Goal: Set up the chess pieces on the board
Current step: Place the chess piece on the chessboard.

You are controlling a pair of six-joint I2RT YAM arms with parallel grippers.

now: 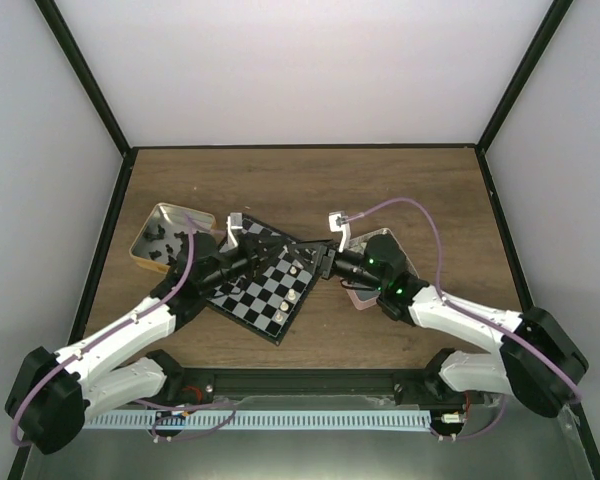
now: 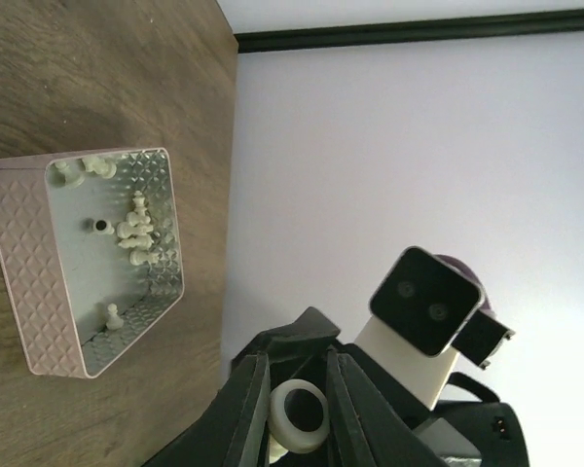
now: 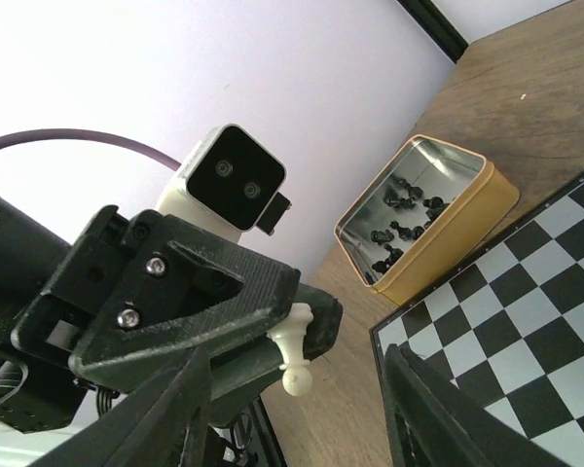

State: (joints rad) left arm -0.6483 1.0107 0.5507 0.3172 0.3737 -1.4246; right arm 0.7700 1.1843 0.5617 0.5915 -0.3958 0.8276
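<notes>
While left gripper (image 2: 297, 404) pinches cream-white chess piece (image 3: 294, 342), right gripper (image 1: 322, 263) gapes wide, empty.

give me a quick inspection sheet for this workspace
surface: brown wooden table, no spills seen
job's things: board lying askew, a few white pieces on its right side; one white piece being held
clutter: gold tin holding black pieces; pink tray holding loose white pieces
grippers: left fingers shut on the white piece; right fingers open
cables: purple cable arching over the right arm, another along the left arm
surroundings: white walls, black frame posts
</notes>
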